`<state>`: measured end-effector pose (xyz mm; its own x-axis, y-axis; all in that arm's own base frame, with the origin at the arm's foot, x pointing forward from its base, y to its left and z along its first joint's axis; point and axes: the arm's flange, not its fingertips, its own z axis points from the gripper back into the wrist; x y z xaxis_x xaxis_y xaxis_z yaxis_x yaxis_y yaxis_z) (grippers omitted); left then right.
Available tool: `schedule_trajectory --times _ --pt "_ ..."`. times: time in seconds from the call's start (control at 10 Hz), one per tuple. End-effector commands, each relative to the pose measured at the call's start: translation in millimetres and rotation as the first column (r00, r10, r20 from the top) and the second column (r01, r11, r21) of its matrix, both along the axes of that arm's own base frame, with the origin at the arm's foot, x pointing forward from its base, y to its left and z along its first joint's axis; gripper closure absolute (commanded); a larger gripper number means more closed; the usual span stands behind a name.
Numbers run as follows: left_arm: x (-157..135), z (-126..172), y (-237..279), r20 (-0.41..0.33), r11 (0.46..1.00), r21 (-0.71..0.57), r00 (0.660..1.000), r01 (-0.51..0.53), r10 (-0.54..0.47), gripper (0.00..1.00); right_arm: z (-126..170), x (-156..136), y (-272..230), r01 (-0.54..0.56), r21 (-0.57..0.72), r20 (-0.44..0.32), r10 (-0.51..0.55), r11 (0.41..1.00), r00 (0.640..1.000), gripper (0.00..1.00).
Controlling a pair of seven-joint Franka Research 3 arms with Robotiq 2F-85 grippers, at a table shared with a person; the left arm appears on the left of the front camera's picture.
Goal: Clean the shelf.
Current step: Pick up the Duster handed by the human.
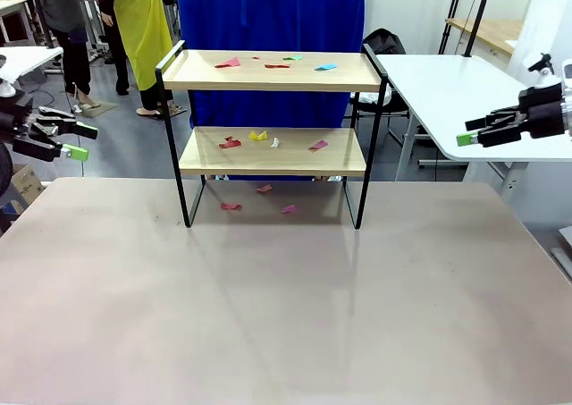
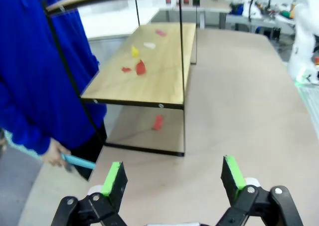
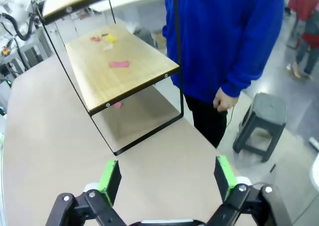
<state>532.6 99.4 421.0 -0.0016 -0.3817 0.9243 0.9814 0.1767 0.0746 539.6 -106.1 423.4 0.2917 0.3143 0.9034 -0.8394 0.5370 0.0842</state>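
The shelf (image 1: 273,83) stands at the far middle of the table, two light wood boards in a thin black frame. Small coloured paper scraps lie on its top board (image 1: 276,65), on its lower board (image 1: 257,136) and on the table beneath it (image 1: 264,189). My left gripper (image 1: 82,141) hangs open off the table's left side, well clear of the shelf. My right gripper (image 1: 466,131) hangs open off the right side. The left wrist view shows the open left gripper (image 2: 173,178) facing the shelf (image 2: 149,71). The right wrist view shows the open right gripper (image 3: 167,178) facing the shelf (image 3: 119,71).
A person in blue (image 1: 268,29) stands right behind the shelf, one hand holding a thin cyan thing (image 2: 77,161). A white table (image 1: 456,92) stands at the far right and a grey stool (image 3: 259,126) beside the person. The beige table (image 1: 286,316) spreads out before the shelf.
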Motion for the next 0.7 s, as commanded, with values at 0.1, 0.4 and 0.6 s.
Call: schedule_trajectory --times 0.1,0.4,0.6 --pt "11.6 -21.3 34.6 0.146 0.986 -0.147 0.988 0.076 -0.054 0.00 -32.5 14.2 -38.6 -0.064 0.123 0.153 0.045 0.990 0.987 0.00" --pt "8.2 -38.2 57.1 0.139 0.968 -0.237 0.989 0.084 -0.051 0.00 -50.6 8.0 -64.0 -0.060 0.184 0.229 0.017 0.981 0.973 0.00" --pt "10.6 -47.2 63.5 0.109 0.961 -0.271 0.994 0.059 -0.030 0.00 -59.5 3.8 -73.3 -0.061 0.195 0.270 0.006 0.979 0.963 0.00"
